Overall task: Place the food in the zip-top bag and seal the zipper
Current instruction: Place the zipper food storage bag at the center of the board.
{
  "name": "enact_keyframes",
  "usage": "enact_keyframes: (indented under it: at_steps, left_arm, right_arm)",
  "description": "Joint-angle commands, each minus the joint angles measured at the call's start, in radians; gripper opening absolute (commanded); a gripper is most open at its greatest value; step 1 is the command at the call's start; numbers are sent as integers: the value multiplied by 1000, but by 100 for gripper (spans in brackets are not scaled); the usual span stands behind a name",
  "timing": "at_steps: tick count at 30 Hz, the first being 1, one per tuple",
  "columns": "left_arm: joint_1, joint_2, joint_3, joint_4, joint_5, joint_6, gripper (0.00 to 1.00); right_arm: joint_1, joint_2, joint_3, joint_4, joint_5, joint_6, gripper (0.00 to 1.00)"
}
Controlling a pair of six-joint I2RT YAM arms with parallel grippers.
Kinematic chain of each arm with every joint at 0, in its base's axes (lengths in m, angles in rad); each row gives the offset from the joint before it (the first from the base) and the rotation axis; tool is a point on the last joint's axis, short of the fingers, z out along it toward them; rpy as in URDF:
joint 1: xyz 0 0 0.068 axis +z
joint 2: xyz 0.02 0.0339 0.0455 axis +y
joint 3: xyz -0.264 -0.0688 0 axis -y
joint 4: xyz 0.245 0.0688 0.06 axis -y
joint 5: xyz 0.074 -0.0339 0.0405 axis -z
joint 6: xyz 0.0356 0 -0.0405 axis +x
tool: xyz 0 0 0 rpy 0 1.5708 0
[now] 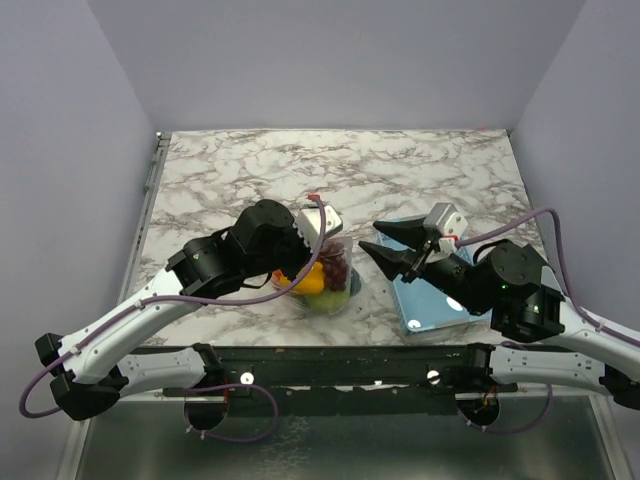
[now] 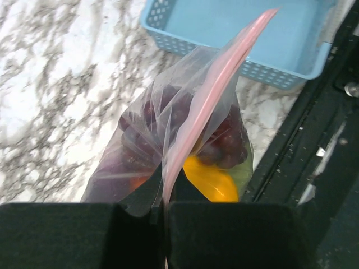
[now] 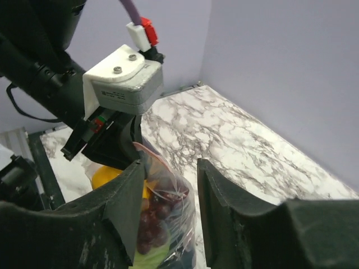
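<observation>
The zip-top bag (image 1: 326, 284) is near the table's (image 1: 250, 170) near edge, about at its middle, just left of the light-blue basket (image 2: 263, 73). Its mouth is up and its full belly is down. The left gripper (image 2: 164, 208) has its jaws pressed together, and they pinch one end of the pink zipper (image 2: 219, 78). In the left wrist view the long axis of the zipper runs straight away from the fingers, toward the basket. There it looks as one narrow band with both sides lying together. The food is inside the clear plastic: dark red grapes (image 2: 224, 145) on top, a yellow piece (image 2: 210, 182) under them and a green piece (image 1: 337, 298) at the bottom. The right gripper (image 3: 171, 168) is at the basket side of the bag with its jaws spread and nothing between them. Its tips are just beside the bag, but I cannot tell if they touch it.
</observation>
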Motion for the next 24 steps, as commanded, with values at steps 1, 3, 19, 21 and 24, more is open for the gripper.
enact_keyframes:
  at_steps: [1, 3, 19, 21, 24]
  left_arm:
    - [-3, 5, 12, 122, -217, -10, 0]
    - [-1, 19, 10, 145, -296, 0, 0]
    - [243, 183, 53, 427, -573, 116, 0]
    - [275, 218, 60, 460, -598, 134, 0]
    - [322, 262, 63, 522, -588, 160, 0]
  right_arm:
    - [-2, -29, -24, 27, 153, 13, 49]
    - [-2, -44, -29, 14, 188, 21, 52]
    - [-1, -198, -177, -19, 295, 116, 57]
    - [-1, -216, -189, -18, 298, 119, 58]
    - [-2, -239, -201, -31, 298, 122, 58]
